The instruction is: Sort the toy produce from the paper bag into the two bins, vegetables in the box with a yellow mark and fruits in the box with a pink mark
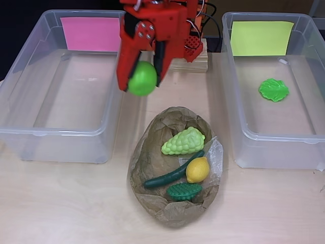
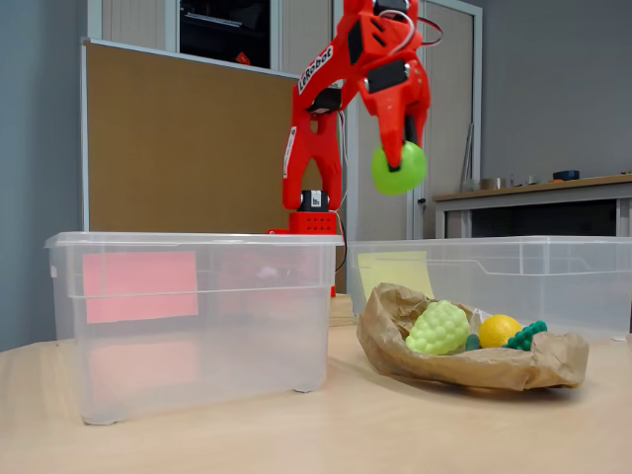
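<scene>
We see the pink bin left of the bag in the overhead view. Our gripper clamps a green ball, high between the bins. Released too soon, it could bounce off the rim.

We see a bright red arm of blocky printed plastic, with black servo bodies set into its joints. White lettering runs along one link in the fixed view. Silver screws dot a round plate in the overhead view, and thin red-and-white cables loop over the top.
</scene>
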